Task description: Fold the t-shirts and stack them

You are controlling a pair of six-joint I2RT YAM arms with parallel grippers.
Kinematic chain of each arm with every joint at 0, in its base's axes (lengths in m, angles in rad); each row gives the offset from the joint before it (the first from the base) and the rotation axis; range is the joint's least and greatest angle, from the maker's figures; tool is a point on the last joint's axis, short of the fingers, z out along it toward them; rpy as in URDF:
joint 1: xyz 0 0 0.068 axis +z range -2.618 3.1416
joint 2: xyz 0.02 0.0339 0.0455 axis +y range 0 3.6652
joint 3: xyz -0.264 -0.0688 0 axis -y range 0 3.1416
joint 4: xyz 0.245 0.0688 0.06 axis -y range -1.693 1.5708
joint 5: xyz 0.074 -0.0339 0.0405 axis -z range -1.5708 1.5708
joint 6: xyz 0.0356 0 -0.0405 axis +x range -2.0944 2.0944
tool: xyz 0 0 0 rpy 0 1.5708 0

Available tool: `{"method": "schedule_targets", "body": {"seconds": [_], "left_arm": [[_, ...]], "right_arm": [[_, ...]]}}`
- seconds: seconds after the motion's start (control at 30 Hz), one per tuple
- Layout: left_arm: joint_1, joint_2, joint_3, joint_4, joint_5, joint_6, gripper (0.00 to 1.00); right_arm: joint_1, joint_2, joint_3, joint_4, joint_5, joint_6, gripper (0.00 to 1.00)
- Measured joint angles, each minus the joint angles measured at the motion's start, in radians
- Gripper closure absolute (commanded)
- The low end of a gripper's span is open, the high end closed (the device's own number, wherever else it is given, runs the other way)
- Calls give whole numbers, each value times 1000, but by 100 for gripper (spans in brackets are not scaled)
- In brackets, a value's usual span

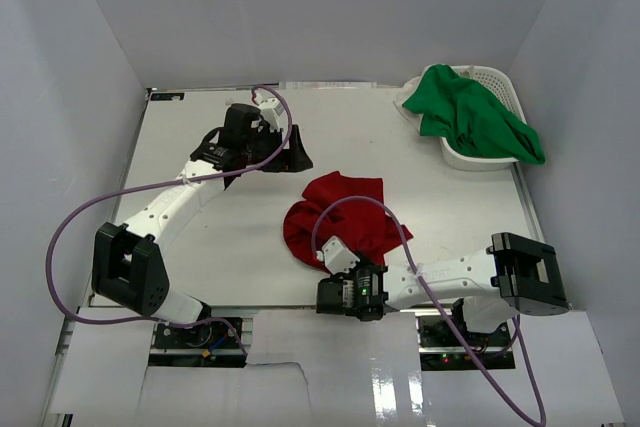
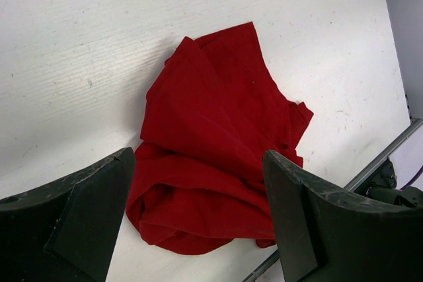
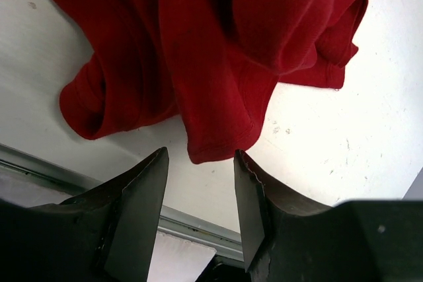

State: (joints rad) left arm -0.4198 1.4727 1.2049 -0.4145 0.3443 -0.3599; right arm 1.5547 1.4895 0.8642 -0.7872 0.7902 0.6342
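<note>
The red t-shirt point(image 1: 335, 217) lies crumpled in a loose heap at the centre of the bench point(image 1: 450, 209), toward the lower edge in the top view. It looks soft, light and limp. It will likely sag and drag rather than keep a shape, so a pinch on a hem or sleeve edge should serve better than a grab at the bulk. One hemmed corner pokes out toward that lower edge. The right arm's fingers point(image 3: 139, 209) stand half open on either side of the corner, not closed on it. The left arm's fingers point(image 2: 73, 229) are spread wide with nothing in them, clear of the shirt toward the upper left. The green t-shirt point(image 1: 475, 117) sits bundled in the white basket point(image 1: 470, 160) at upper right, spilling over its rim.
</note>
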Motion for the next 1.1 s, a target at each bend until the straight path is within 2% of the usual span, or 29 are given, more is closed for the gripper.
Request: {"method": "schedule_targets", "body": {"seconds": [0.1, 0.23, 0.4, 0.57, 0.8, 1.1], "left_arm": [[0, 0, 0, 0, 3, 0, 11], [3, 0, 0, 0, 7, 0, 11], [6, 0, 0, 0, 8, 0, 11], [6, 0, 0, 0, 8, 0, 11], [6, 0, 0, 0, 9, 1, 11], [6, 0, 0, 0, 11, 3, 11]], "right_arm": [[0, 23, 0, 0, 1, 11, 51], [-2, 39, 0, 0, 13, 18, 62], [-28, 43, 0, 3, 22, 19, 64], [-58, 43, -2, 10, 28, 11, 69], [-101, 47, -4, 35, 41, -13, 92], [-143, 51, 19, 49, 53, -61, 92]]}}
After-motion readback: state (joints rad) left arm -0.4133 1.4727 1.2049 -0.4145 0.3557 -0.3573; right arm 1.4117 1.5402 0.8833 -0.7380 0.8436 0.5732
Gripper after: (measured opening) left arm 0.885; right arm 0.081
